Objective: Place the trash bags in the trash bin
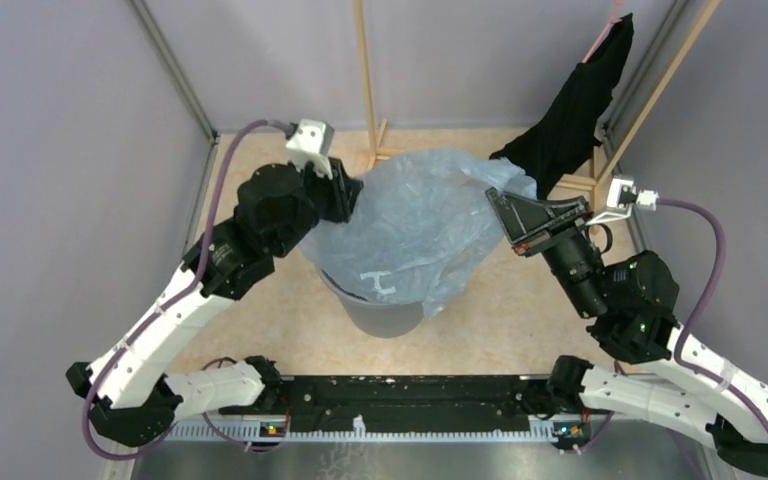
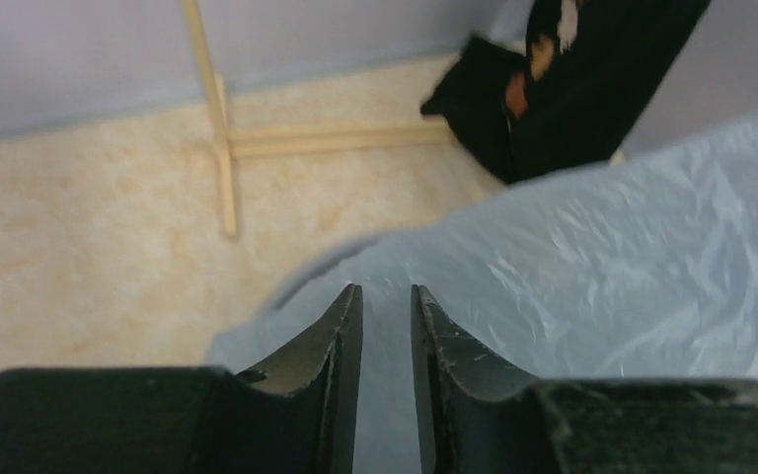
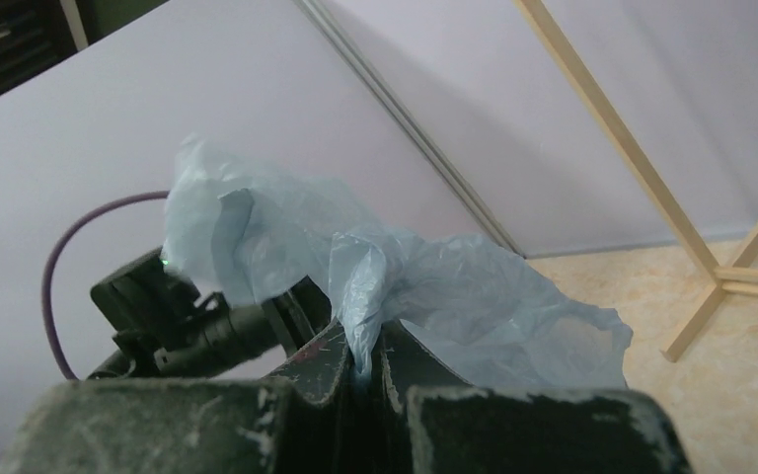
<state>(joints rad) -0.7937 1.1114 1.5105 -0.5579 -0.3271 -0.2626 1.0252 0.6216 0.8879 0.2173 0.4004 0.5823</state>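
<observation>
The pale-blue trash bag (image 1: 420, 225) is draped over the top of the grey trash bin (image 1: 385, 318), its white mark (image 1: 380, 283) facing the near side. My right gripper (image 1: 495, 195) holds the bag's right edge up; in the right wrist view it (image 3: 370, 341) is shut on a bunched fold of the bag (image 3: 454, 286). My left gripper (image 1: 350, 195) is at the bag's left edge. In the left wrist view its jaws (image 2: 387, 288) stand a narrow gap apart over the bag (image 2: 602, 257), with film showing in the gap. A grey arc of the bin rim (image 2: 321, 267) shows beside it.
A black cloth garment (image 1: 575, 105) hangs on a wooden rack (image 1: 365, 80) at the back right. The rack's foot (image 2: 222, 148) lies on the beige floor behind the bin. Pale walls close in on the left, back and right.
</observation>
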